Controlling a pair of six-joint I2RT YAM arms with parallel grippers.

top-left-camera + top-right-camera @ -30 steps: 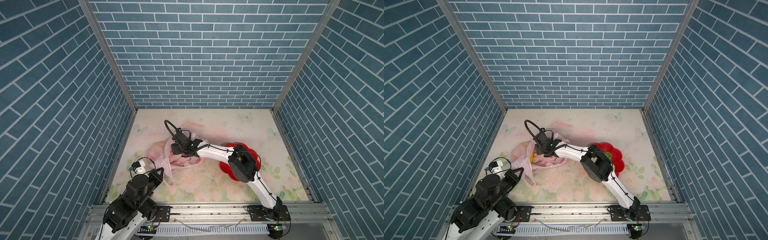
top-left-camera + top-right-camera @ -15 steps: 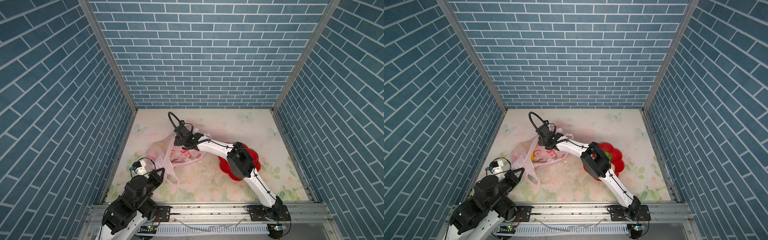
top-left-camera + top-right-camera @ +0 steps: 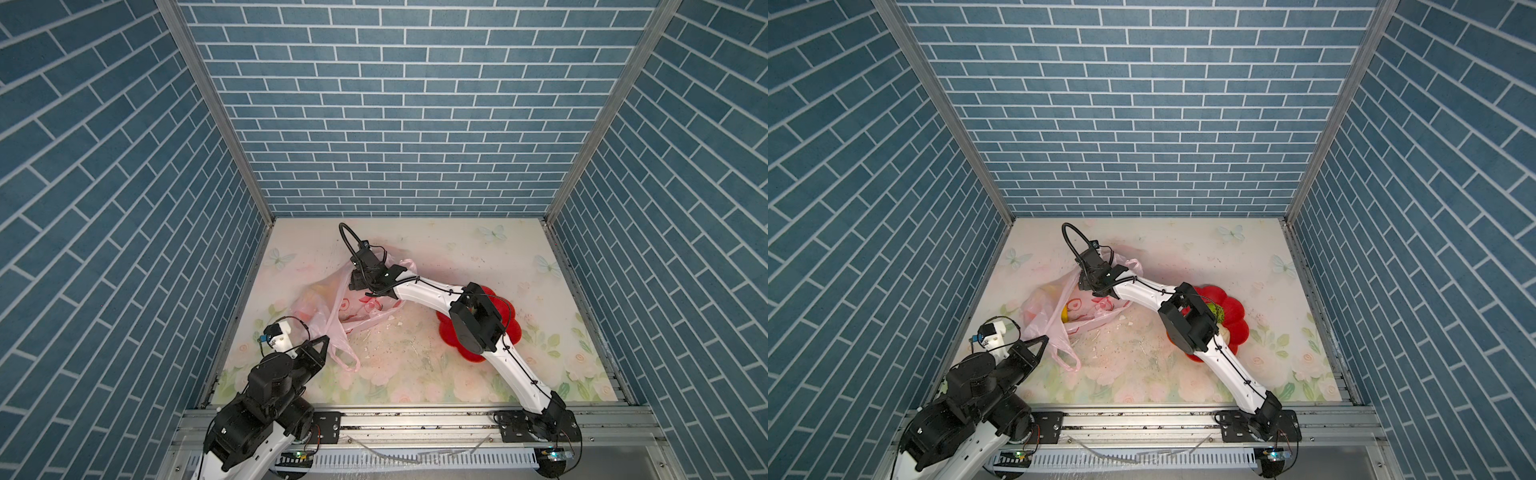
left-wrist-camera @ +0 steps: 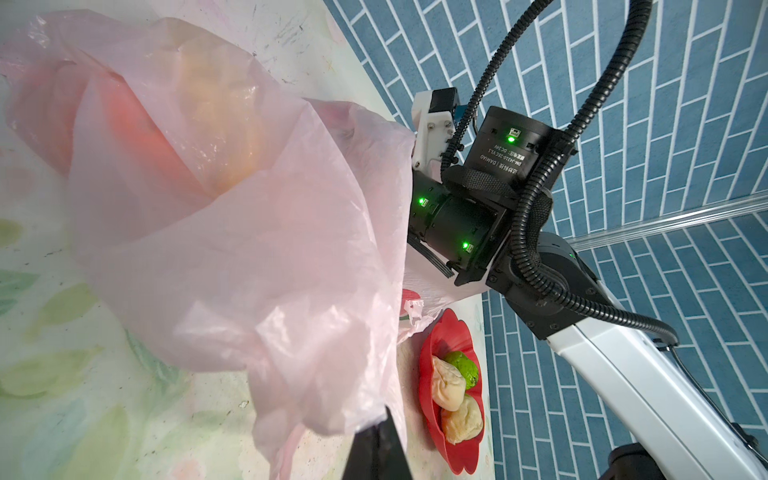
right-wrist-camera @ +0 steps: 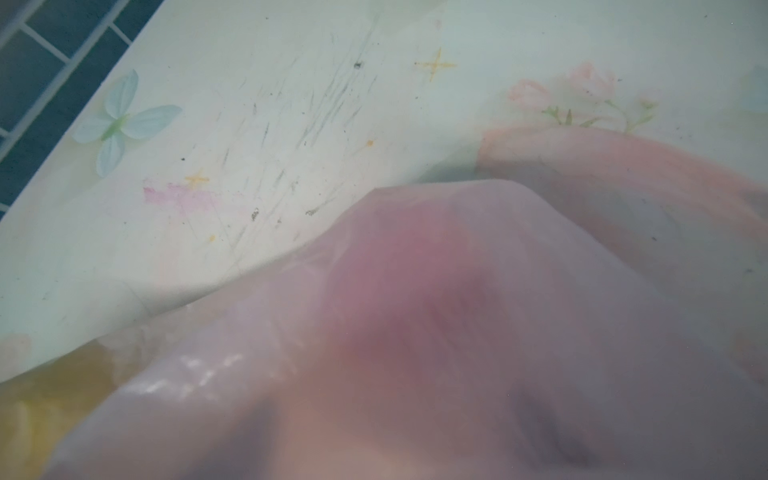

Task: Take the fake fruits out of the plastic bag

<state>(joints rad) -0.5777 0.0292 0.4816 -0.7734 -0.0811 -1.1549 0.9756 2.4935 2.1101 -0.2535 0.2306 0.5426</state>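
Note:
The pink plastic bag point(image 3: 316, 307) point(image 3: 1042, 307) lies left of centre, its film stretched between both arms. My left gripper point(image 3: 322, 340) point(image 4: 380, 432) is shut on the bag's near edge beside the handle loop point(image 3: 345, 359). My right gripper point(image 3: 368, 274) point(image 3: 1096, 276) reaches into the bag mouth from the far side; film point(image 5: 415, 332) covers its camera and hides its jaws. Through the film show a yellow fruit point(image 3: 1065, 313), an orange one point(image 4: 220, 124) and a red one point(image 4: 137, 137). A green bumpy ball point(image 4: 461, 365) and two cream balls point(image 4: 446, 384) point(image 4: 463, 417) lie on the plate.
The red flower-shaped plate point(image 3: 511, 328) point(image 4: 453, 332) sits right of the bag, partly under the right arm's elbow point(image 3: 476, 324). White crumbs point(image 3: 395, 328) dot the floral mat. Blue brick walls close in three sides; a metal rail point(image 3: 415, 419) runs along the front.
The right gripper moved a little toward the back wall with the bag's far side, so the bag stands taller and more stretched. The left arm stayed put.

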